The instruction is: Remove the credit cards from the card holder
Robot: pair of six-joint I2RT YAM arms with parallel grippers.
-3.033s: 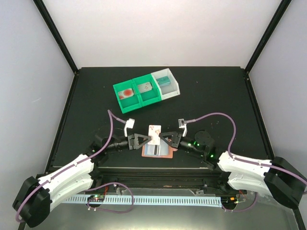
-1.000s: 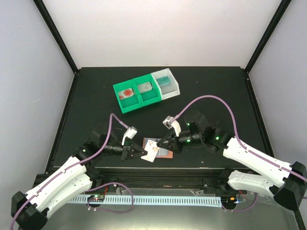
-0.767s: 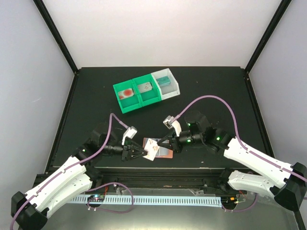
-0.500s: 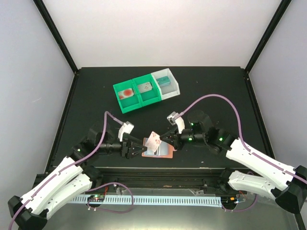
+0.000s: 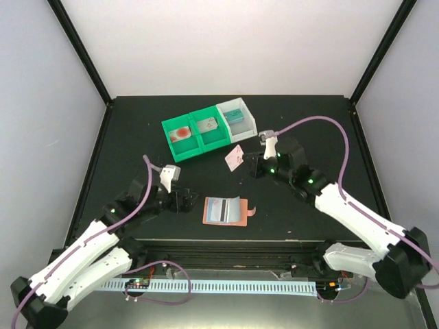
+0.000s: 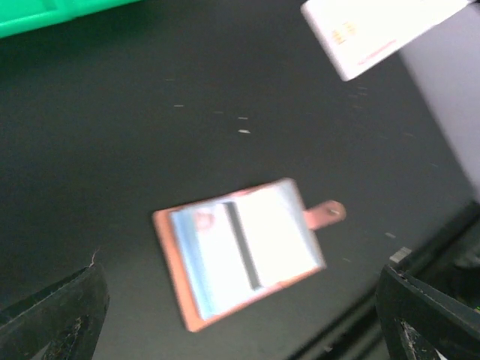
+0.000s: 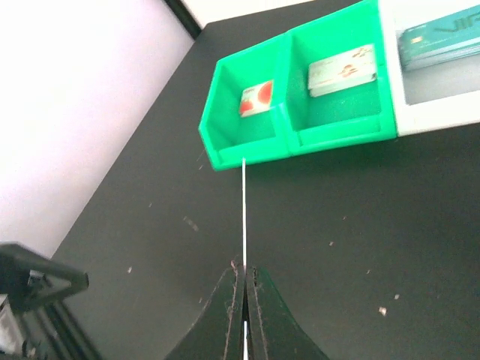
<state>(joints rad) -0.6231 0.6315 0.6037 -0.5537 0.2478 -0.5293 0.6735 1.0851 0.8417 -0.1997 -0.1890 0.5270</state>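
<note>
- Black table (image 5: 130,130): everything sits on it, and both arms reach in from its near edge.
- Green tray (image 5: 218,140) with two compartments, white tray (image 5: 249,127) touching its side. Both lie beyond the right jaws, near them but apart, and well apart from the left jaws.
- Left gripper (image 5: 186,203): jaws spread wide, nothing between them. In the left wrist view both fingers (image 6: 64,315) show at the bottom corners.
- Right gripper (image 5: 245,163): jaws pinched closed on a credit card (image 5: 235,158), raised off the table.
- Card holder (image 5: 224,210): lies opened flat on the table, just ahead of the open left jaws and not touching them. In the left wrist view it sits in the gap between the two fingers. Pale blue inside, salmon border, small tab pointing to the right arm's side. A pale card with a dark stripe shows in its pocket. It is well apart from the right jaws.
- The held credit card: white with small marks, sticking out past the right fingertips. The right wrist view shows it edge-on as a thin line (image 7: 244,217), aimed at the left green compartment.
- Red-marked card (image 7: 257,98): in the left green compartment.
- White card (image 7: 343,70): in the right green compartment.
- Teal card (image 7: 439,41): in the white tray.
</note>
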